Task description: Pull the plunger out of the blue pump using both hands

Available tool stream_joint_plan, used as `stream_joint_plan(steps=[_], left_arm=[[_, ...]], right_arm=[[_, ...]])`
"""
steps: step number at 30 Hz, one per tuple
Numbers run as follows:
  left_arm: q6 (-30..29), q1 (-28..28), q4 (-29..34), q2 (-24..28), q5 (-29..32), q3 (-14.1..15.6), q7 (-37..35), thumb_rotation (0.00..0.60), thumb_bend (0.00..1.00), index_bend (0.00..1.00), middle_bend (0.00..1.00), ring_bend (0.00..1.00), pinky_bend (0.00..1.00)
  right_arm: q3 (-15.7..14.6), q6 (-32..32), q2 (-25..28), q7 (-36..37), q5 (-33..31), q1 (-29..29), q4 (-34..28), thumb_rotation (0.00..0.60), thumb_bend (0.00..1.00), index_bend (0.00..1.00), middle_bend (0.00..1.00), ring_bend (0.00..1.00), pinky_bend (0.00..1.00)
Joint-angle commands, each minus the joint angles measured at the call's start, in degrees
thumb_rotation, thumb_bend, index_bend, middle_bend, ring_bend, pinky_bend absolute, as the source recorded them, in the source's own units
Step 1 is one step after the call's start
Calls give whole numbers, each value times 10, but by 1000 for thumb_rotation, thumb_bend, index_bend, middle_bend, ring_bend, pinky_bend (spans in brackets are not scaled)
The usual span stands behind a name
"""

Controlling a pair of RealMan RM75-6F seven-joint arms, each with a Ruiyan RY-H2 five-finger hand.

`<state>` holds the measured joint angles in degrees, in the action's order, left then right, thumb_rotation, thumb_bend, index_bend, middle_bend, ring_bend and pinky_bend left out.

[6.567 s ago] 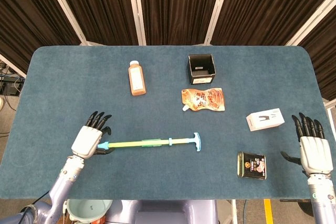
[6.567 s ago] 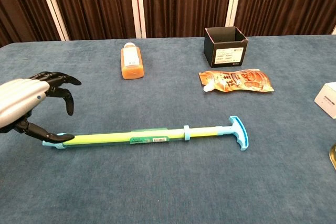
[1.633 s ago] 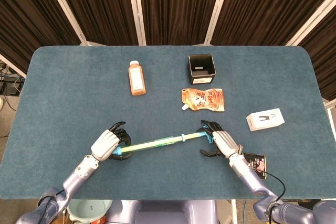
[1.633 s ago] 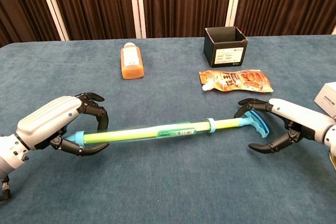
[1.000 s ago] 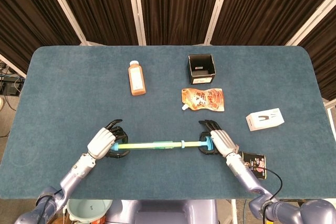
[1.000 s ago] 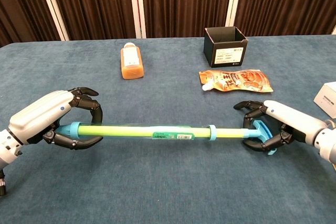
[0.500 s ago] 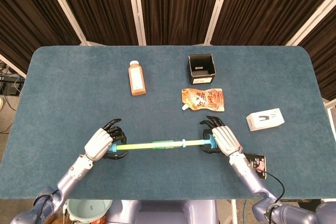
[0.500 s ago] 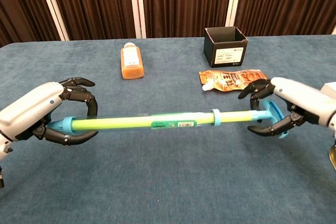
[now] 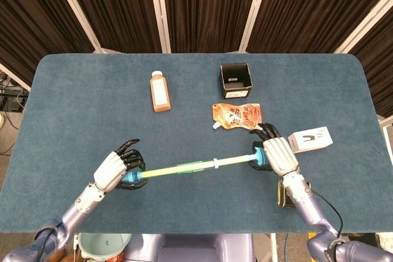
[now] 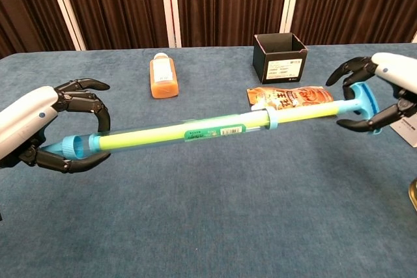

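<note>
Dark curtains back a blue-felted counter [image 9: 73, 90]. The pump [image 10: 176, 136] is held aloft: barrel end gripped by the left hand [image 10: 45, 131], blue T-handle [image 10: 362, 105] of the plunger hooked by the right hand [image 10: 384, 92]. Light, stiff, smooth plastic is judged; slipping is likely unless the barrel grip is firm. An orange pouch [image 9: 237, 116], white box [image 9: 310, 139] and tin [image 9: 284, 193] lie near the right hand.

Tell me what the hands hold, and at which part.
The left hand holds the pump at its blue end; the right hand holds its T-handle.
</note>
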<state>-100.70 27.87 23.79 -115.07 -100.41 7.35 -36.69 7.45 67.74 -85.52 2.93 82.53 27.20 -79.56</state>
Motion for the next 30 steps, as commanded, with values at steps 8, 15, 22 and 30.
stream_joint_plan(steps=[8, 15, 22, 30], left_arm=[[-16, -5, 42, 29, -13, 6, 25, 600, 599, 715, 569, 409, 160], [-24, -9, 58, 41, -20, 8, 31, 600, 599, 716, 569, 409, 160], [-31, -15, 69, 56, -26, 11, 34, 600, 599, 716, 569, 409, 160], [-40, -24, 73, 68, -30, 12, 31, 600, 599, 716, 570, 409, 160]], right_arm=[[16, -10, 20, 10, -28, -1, 20, 600, 292, 765, 268, 119, 96], [31, -21, 26, 11, -51, 4, 43, 600, 288, 767, 271, 123, 96], [48, -32, 32, 18, -75, 9, 66, 600, 287, 769, 274, 127, 96], [68, -46, 42, 24, -103, 16, 87, 600, 285, 771, 275, 129, 96]])
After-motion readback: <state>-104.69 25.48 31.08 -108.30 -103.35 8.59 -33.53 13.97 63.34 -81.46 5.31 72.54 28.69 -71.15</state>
